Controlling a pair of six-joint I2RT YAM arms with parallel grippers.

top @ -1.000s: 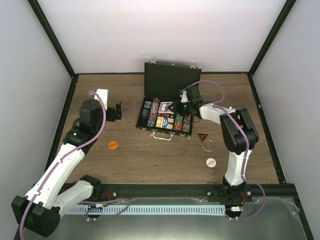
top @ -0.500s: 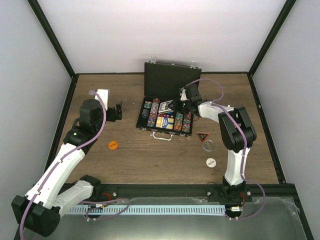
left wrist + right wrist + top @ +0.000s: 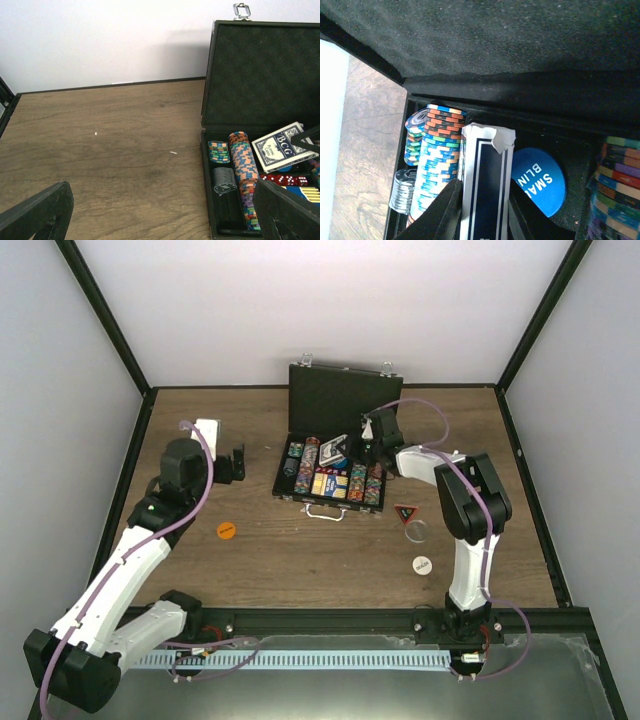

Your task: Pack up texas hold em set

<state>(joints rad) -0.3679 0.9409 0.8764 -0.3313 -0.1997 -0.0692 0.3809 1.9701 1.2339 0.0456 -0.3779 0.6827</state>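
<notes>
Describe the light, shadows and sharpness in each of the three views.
Top external: even, soft light, sharp throughout, no glare on the case. Left wrist: the case lid throws a dim shadow on the wall; its own fingers look soft. Right wrist: dark under the lid, the card deck slightly soft, the wall at the left edge washed out.

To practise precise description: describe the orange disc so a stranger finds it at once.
Find the open black case. The orange disc lies on the table to its near left. It lies alone; the white disc and dark triangle sit on the right.
</notes>
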